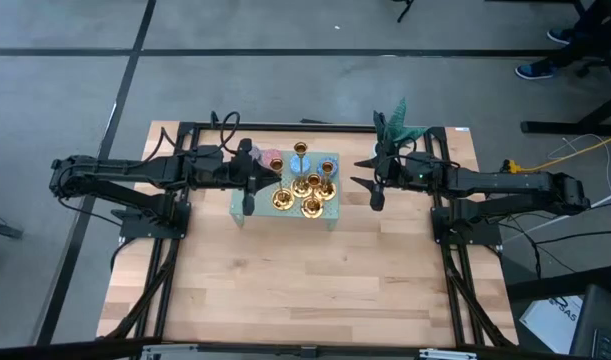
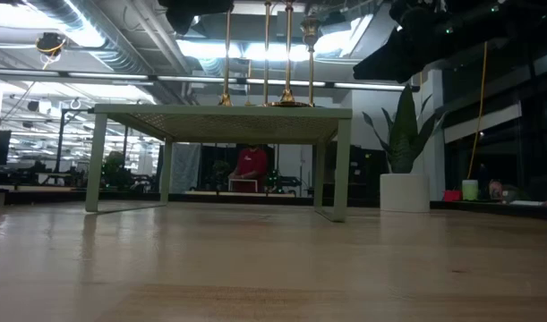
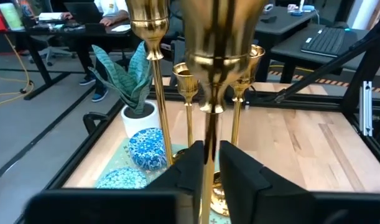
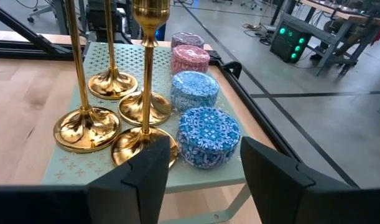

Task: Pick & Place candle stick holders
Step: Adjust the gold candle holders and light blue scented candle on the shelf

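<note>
Candle stick holders (image 1: 307, 190) stood clustered on small raised stand (image 1: 243, 214) at worktop (image 1: 305, 290) rear; round candles (image 4: 208, 135) lined stand's rear edge; potted plant (image 1: 396, 126) right of stand.

a pale wooden table (image 1: 315, 270) carries a small green perforated stand (image 1: 330, 218) near its far middle. on the stand, gold candle stick holders (image 1: 303, 190) stand clustered, with round patterned candles (image 4: 208, 134) in a row just beside them.

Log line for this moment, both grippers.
left gripper: shut on candlestick stem | right gripper: open, beside green stand
</note>
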You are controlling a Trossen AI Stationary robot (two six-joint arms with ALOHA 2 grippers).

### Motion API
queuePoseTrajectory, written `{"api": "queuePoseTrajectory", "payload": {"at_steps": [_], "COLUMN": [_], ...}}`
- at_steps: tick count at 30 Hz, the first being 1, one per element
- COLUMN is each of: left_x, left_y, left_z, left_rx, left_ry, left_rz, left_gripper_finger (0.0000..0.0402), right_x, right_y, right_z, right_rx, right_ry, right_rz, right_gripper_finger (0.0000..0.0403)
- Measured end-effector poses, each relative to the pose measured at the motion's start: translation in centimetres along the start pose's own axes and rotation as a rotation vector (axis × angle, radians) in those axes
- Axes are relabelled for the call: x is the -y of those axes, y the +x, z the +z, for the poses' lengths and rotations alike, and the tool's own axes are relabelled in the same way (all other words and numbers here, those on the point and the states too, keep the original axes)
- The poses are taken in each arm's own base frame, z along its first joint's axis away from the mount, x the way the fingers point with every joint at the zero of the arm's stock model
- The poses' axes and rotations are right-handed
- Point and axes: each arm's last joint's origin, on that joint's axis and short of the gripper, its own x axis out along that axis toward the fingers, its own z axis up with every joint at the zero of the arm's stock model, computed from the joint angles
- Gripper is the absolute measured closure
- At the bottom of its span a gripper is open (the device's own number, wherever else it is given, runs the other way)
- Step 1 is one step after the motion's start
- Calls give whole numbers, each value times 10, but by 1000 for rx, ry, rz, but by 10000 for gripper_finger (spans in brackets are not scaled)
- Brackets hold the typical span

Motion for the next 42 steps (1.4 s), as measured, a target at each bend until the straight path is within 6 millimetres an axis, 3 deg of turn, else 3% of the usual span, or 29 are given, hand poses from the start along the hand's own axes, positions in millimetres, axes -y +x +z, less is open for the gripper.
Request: {"api": "queuePoseTrajectory", "payload": {"at_steps": [4,9,15,22,35,42], "left_x": [0,-1,-7,-11,-13,-13], "left_y": [0,-8,-36,-61,-72,-73], "left_z": [0,1,7,1,-6,-10], "left_rx": [-1,-5,34,-26,-95,-127], "left_ry": [3,16,23,-65,-85,-118], "left_rz": [-2,18,110,135,160,164], "left_gripper_finger": [388,388,393,393,391,354], "right_x": [0,0,0,0,0,0], "right_y": [0,0,0,0,0,0], "right_z": [0,0,0,0,0,0], "right_rx": [0,0,-1,-2,-3,-3], "right_ry": [0,0,0,0,0,0], "right_rz": [0,0,0,-14,-15,-15], "right_gripper_finger": [202,202,202,202,202,202]}}
